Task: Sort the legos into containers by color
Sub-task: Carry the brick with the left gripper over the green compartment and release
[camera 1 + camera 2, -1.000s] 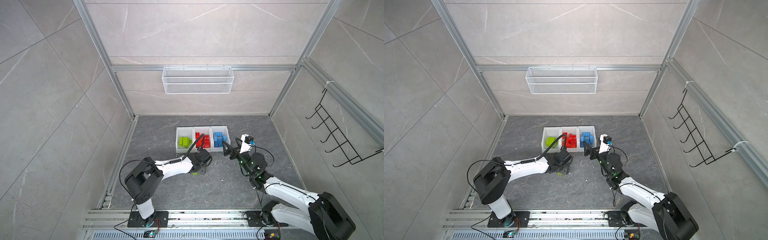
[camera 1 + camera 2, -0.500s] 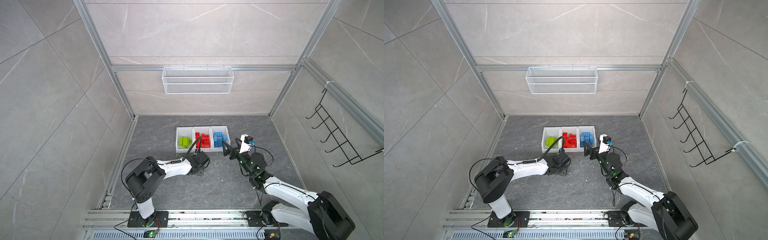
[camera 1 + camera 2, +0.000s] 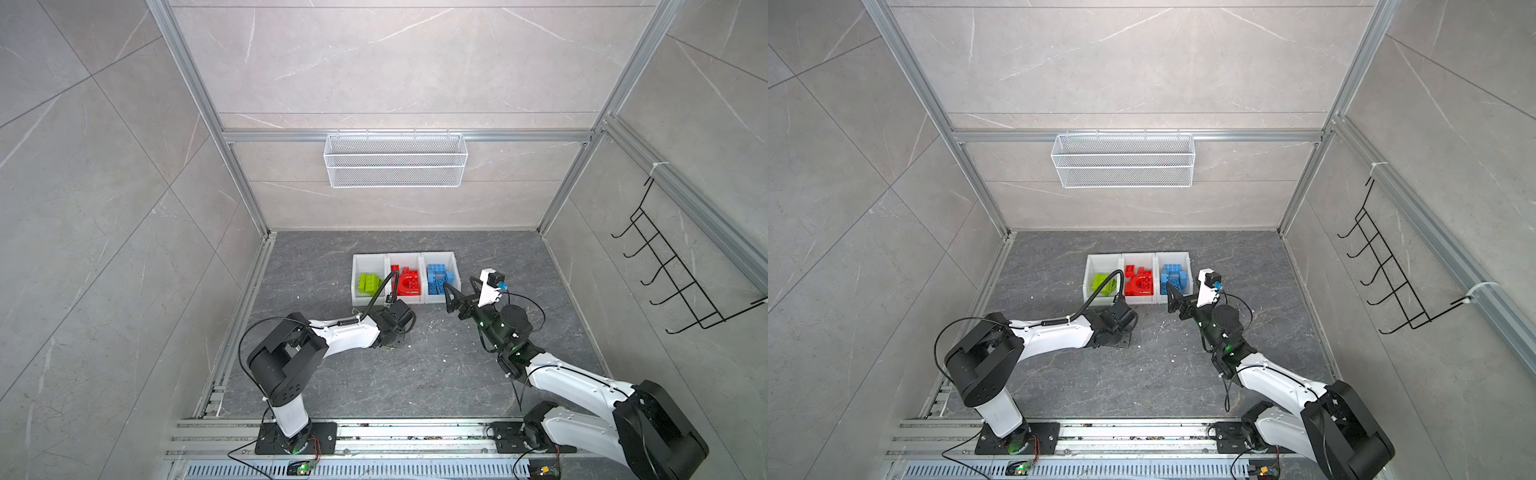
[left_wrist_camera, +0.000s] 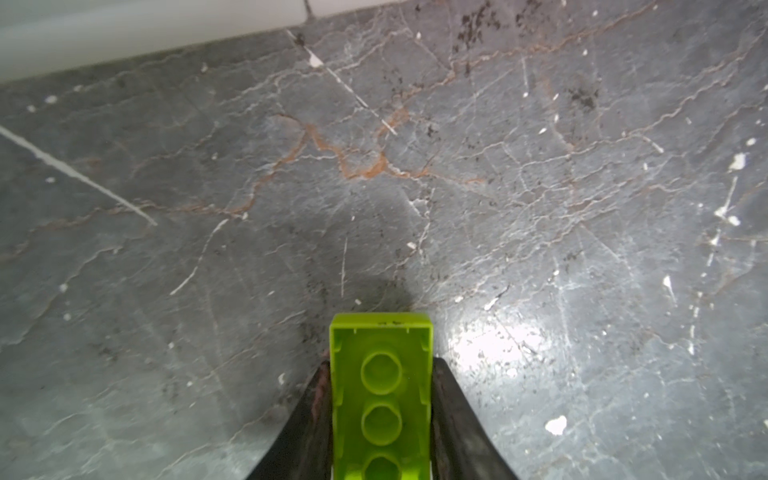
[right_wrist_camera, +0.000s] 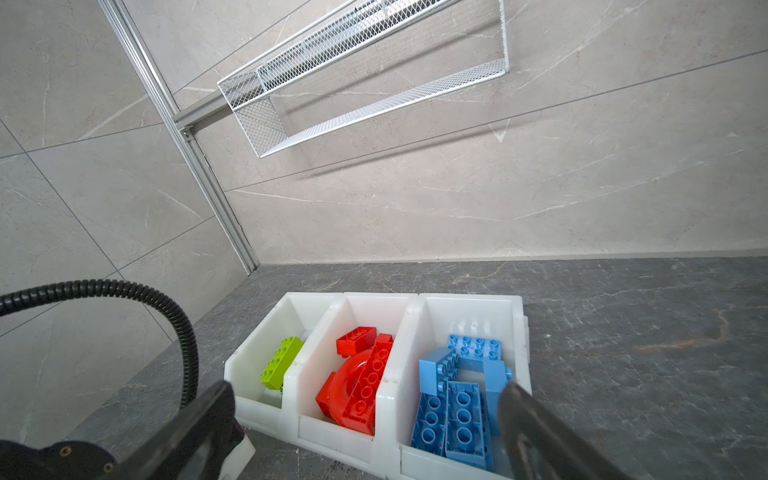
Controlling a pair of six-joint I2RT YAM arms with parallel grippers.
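On the left, the left claw (image 4: 381, 368) was pressed onto a lime-green lego brick (image 4: 380, 411). It pinched the brick across its narrow width, one finger on each long side wall, with the hollow underside facing the wrist camera. The brick sat low over the grey worktop (image 4: 415, 187), just in front of the bins; whether it touched the surface I could not tell. It looked light, rigid and smooth-sided, so I judged the flat long walls the right place to hold it, since a skewed pinch might let it slip. Further right stood the green-brick bin (image 3: 355, 274), the red-brick bin (image 3: 409, 261) and the blue-brick bin (image 3: 438, 257), side by side and touching. On the right, the right claw (image 5: 368, 392) hung spread wide and empty near the blue-brick bin.
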